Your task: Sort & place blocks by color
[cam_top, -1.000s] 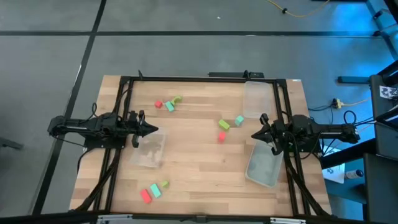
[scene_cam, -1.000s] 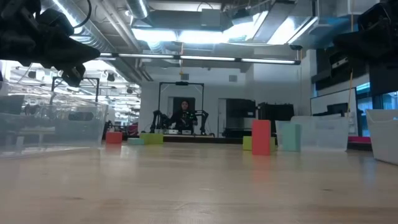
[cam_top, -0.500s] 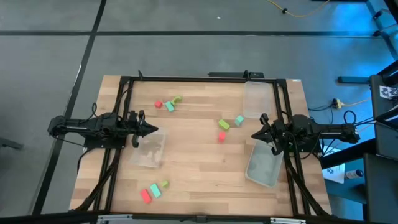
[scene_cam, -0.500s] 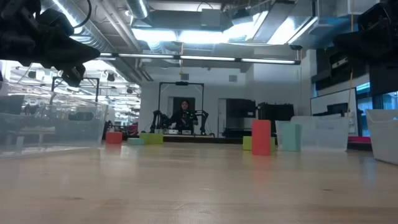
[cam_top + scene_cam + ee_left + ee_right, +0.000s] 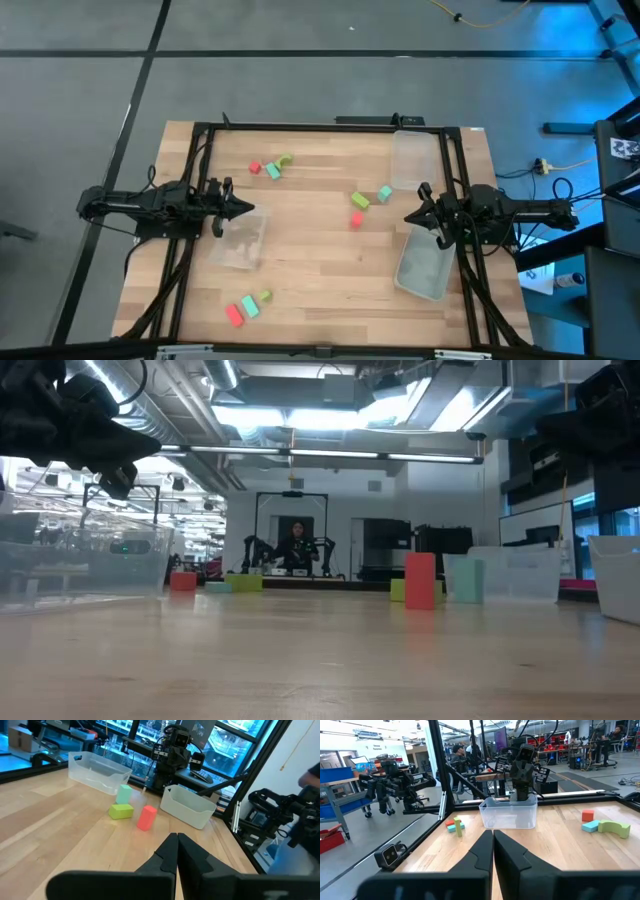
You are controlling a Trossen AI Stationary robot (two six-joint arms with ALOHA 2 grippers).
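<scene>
From above, the whole desk is laid out: nine small blocks in three loose clusters, none in a tray. One cluster sits toward the far left, a red block, a teal block and a curved yellow-green block. A second lies right of centre, with a teal one, a yellow-green one and a red one. The third is near the front edge.

The level view across the desk gives none of that layout; it shows a tall red block standing upright and a person seated far back in the room.

The left wrist camera looks over the middle cluster to a clear tray and an opaque grey one on the right side. The right wrist camera looks the other way, across a clear tray standing in front of the left arm.

Both arms reach in level from opposite sides, tips pointing at each other and well apart. The left pincer hangs over the edge of the left tray, shut tight and holding nothing. The right pincer is shut too, and empty.
</scene>
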